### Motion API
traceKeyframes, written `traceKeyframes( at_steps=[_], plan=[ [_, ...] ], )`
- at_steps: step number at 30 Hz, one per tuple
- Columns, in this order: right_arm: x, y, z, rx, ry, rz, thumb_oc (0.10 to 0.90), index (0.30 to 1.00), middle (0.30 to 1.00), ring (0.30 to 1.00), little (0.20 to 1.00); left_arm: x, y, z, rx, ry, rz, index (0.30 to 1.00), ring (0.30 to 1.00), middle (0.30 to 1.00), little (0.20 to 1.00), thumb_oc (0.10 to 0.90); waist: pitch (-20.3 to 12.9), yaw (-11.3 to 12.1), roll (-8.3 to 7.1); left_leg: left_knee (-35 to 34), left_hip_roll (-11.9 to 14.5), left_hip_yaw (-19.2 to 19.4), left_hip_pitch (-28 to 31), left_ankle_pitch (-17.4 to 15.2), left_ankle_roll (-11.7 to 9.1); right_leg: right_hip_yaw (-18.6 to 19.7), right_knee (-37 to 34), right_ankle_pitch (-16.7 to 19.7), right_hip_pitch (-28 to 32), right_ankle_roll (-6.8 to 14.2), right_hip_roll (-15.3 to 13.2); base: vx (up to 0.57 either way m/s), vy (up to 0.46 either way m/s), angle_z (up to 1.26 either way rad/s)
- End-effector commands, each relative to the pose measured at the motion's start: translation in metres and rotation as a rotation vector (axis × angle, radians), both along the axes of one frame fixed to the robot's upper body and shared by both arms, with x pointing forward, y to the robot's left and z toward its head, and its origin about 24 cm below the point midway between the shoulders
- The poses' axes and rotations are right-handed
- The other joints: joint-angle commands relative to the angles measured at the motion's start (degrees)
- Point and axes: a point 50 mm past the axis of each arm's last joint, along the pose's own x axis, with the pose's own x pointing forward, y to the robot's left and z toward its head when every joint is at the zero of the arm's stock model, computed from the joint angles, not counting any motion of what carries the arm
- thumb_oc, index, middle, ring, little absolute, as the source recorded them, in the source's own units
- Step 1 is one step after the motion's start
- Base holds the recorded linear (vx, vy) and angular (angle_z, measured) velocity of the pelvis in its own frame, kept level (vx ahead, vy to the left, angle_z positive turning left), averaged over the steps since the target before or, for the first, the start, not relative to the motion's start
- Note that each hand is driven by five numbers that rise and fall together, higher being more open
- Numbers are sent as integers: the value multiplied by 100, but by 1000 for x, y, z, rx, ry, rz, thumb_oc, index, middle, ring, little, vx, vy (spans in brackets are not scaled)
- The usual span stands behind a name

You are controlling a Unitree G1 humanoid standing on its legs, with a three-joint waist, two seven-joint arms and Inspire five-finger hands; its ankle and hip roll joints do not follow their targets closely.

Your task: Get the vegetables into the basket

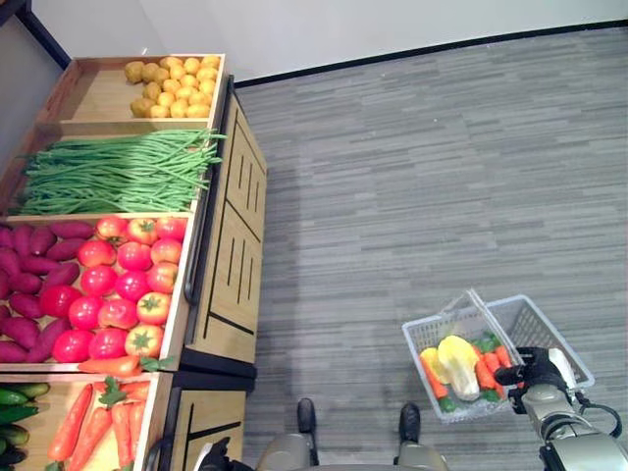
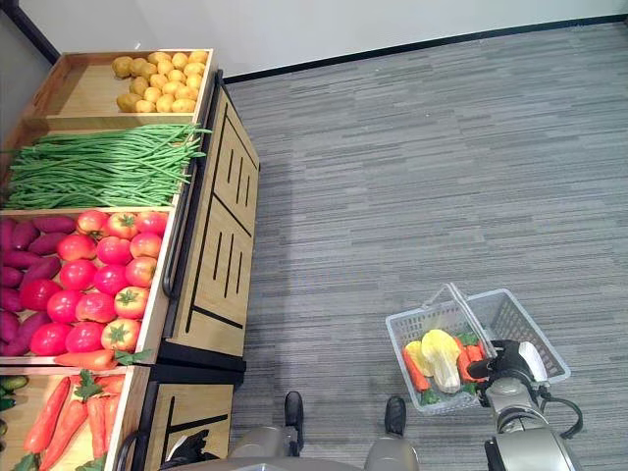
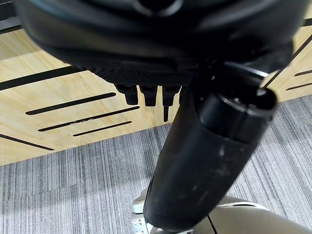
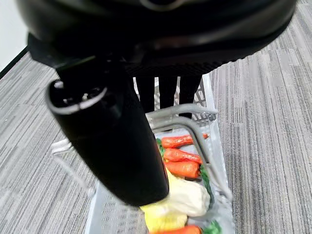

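Observation:
A grey plastic basket (image 1: 549, 339) hangs at my right side above the carpet. My right hand (image 1: 535, 371) is shut on its handle (image 4: 181, 113), with the fingers hooked past the bars. Inside lie several carrots (image 4: 181, 161), a pale yellow cabbage (image 1: 458, 365) and another yellow vegetable (image 1: 432, 363). My left hand (image 1: 211, 457) hangs low beside the wooden stand (image 3: 58, 122), open and holding nothing. The stand's bins hold tomatoes (image 1: 123, 285), green beans (image 1: 118, 172), potatoes (image 1: 175, 86), purple sweet potatoes (image 1: 29, 275), carrots (image 1: 98, 422) and cucumbers (image 1: 15, 412).
The wooden produce stand (image 1: 231, 245) runs along my left, its slatted side panels facing the grey carpet (image 1: 422, 177). One carrot (image 1: 110, 365) lies on the divider below the tomatoes. A white wall (image 1: 343, 29) closes the far side.

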Motion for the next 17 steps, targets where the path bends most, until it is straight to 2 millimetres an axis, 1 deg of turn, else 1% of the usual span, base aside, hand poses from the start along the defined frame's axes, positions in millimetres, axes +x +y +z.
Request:
traceKeyframes(
  at_steps=[1,3,5,6,7,8,10,11,12,13,14,15,16,17],
  plan=[
    [13,-19,24,-81,-104,-52,900,1000,1000,1000,1000,-4,15,1,52,29,13,1000,1000,1000,1000,900,-218,27,-474,-101,-20,-255,6,-29,-85,-194,29,-188,157,174,-168,10,-2,3],
    [8,-17,20,-65,-98,-64,900,1000,1000,1000,1000,-5,15,1,52,34,8,1000,1000,1000,1000,900,-223,21,-498,-101,-27,-260,22,-46,-79,-204,29,-178,166,183,-182,-13,10,4],
    [-2,-16,12,-38,-76,-85,900,1000,1000,1000,1000,-6,17,1,52,39,12,1000,1000,1000,1000,900,-231,1,-526,-101,-49,-260,51,-77,-61,-213,29,-169,197,195,-196,-13,18,1],
    [-8,-12,5,-23,-58,-91,900,1000,1000,1000,1000,-6,17,1,50,38,20,1000,1000,1000,1000,900,-245,-8,-542,-101,-54,-263,78,-86,-59,-224,29,-171,227,201,-205,-21,31,4],
    [-17,-2,-7,24,-39,-100,900,1000,1000,1000,1000,-6,19,1,54,40,39,1000,1000,1000,1000,900,-295,-14,-579,-101,-65,-283,124,-115,-50,-241,29,-182,279,199,-203,-5,19,7],
    [-31,10,-22,77,6,-90,900,1000,1000,1000,1000,-7,21,2,53,42,55,1000,1000,1000,1000,900,-353,-25,-629,-101,-70,-301,162,-139,-39,-258,29,-186,332,199,-206,4,5,10],
    [-52,24,-41,161,65,-104,900,1000,1000,1000,1000,-9,24,2,51,48,77,1000,1000,1000,1000,900,-440,-32,-691,-101,-74,-333,227,-167,-32,-302,29,-206,414,198,-218,16,0,13],
    [-68,45,-57,255,99,-103,900,1000,1000,1000,1000,-11,28,2,55,53,97,1000,1000,1000,1000,900,-519,-36,-752,-101,-80,-364,263,-180,-37,-333,29,-219,476,201,-220,15,-9,10],
    [-76,53,-63,284,124,-87,900,1000,1000,1000,1000,-14,29,2,55,63,102,1000,1000,1000,1000,900,-562,-41,-786,-101,-82,-374,271,-185,-35,-348,29,-226,494,203,-222,-4,-10,11],
    [-93,68,-74,314,214,-15,900,1000,1000,1000,1000,-19,32,2,52,86,102,1000,1000,1000,1000,900,-617,-35,-836,-101,-91,-401,292,-191,-30,-383,29,-226,531,204,-227,-4,8,8],
    [-111,80,-83,357,292,14,900,1000,1000,1000,1000,-24,32,1,36,109,94,1000,1000,1000,1000,900,-668,-39,-872,-101,-100,-414,331,-208,-16,-396,29,-225,571,208,-233,-10,44,10],
    [-127,94,-91,397,379,75,900,1000,1000,1000,1000,-34,32,0,-4,145,126,1000,1000,1000,1000,900,-738,-72,-906,-101,-113,-393,385,-238,9,-346,29,-212,592,212,-236,-3,62,3],
    [-134,102,-94,420,403,85,900,1000,1000,1000,1000,-34,32,0,-9,139,142,1000,1000,1000,1000,900,-773,-81,-931,-101,-121,-368,418,-256,24,-324,29,-200,599,220,-239,-7,82,-3],
    [-146,111,-98,465,427,60,900,1000,1000,1000,1000,-36,31,-1,-27,142,170,1000,1000,1000,1000,900,-801,-107,-950,-101,-134,-323,471,-287,36,-300,29,-179,620,232,-258,-6,76,-9]
  ],
)
